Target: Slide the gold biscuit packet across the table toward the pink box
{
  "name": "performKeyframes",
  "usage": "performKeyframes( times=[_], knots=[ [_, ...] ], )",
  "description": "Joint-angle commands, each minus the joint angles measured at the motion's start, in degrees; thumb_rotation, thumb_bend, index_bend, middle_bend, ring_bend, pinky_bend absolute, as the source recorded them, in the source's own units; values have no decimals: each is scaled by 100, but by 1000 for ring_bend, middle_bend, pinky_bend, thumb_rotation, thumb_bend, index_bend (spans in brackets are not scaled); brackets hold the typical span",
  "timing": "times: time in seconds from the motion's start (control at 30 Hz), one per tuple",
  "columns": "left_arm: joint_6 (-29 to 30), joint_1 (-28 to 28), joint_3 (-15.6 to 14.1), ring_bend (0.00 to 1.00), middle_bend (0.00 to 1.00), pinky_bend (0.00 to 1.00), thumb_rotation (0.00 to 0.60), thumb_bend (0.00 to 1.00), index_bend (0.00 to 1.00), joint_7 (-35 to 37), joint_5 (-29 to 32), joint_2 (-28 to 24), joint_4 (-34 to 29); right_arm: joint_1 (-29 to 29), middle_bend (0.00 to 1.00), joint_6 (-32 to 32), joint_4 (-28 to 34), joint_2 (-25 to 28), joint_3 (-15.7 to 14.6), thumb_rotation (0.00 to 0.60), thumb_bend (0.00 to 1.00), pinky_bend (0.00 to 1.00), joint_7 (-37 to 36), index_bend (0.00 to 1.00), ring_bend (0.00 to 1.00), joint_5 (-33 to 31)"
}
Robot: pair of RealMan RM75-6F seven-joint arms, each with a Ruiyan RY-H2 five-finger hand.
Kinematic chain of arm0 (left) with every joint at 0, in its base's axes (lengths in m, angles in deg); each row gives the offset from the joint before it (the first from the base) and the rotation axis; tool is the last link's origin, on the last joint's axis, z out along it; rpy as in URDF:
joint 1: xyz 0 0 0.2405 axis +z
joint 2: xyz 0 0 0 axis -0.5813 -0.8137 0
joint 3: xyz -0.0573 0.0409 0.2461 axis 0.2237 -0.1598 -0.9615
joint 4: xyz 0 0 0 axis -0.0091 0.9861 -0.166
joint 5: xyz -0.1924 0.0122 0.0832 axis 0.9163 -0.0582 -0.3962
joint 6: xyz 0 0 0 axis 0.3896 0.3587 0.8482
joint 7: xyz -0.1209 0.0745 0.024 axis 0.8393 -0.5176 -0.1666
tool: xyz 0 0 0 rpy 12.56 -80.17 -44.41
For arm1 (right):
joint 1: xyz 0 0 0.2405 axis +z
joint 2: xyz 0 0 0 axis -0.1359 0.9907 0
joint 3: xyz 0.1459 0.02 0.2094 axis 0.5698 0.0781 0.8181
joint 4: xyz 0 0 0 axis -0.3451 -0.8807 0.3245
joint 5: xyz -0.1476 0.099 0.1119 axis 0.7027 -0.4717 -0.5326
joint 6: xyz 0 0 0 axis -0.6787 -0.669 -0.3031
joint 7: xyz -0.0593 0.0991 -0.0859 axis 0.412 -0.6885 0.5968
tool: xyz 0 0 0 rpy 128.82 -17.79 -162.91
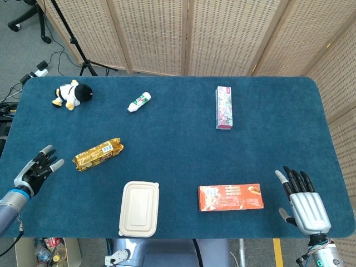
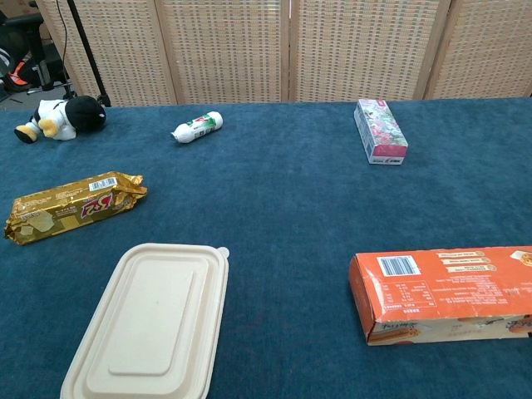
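Fingers of the left hand: spread apart, holding nothing, tips aimed toward the gold biscuit packet but not touching it. Hand itself low over the left edge of the blue table, near the packet's left end, seen only in the head view.

Fingers of the right hand: straight and slightly splayed, empty, pointing up the table. Hand at the near right corner, well apart from everything but the orange box, which lies just to its left with a strip of cloth between.

Gold biscuit packet flat on the cloth, left of centre, slanted with its right end a little farther from the robot, label side up. Untouched by either hand. Pink box far across the table toward the back right, lying flat, long side running front to back, well apart from the packet.

Between packet and robot: a cream lidded container, closed, near the front edge. Farther back on the left: a small white bottle on its side, and a black-and-white plush toy near the back left corner. Behind the table, woven folding screens.
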Motion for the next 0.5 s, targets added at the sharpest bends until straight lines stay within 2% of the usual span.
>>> performKeyframes(
  times=[0.03, 0.23, 0.5],
  knots=[
    [211, 69, -37, 0, 0, 0, 600, 300, 0, -110, 67, 121, -10, -3, 0, -6, -1, 9, 4, 600, 260, 0, -19, 7, 0, -5],
    [183, 206, -13, 0, 0, 0, 600, 299, 0, -78, 115, 300, 140, 4, 0, 10, 4, 3, -5, 600, 260, 0, -5, 7, 0, 13],
    [29, 53, -5, 0, 0, 0, 600, 299, 0, -297, 281, 690, 577, 8, 0, 33, 6, -14, -15, 600, 260, 0, 32, 7, 0, 4]
  ],
)
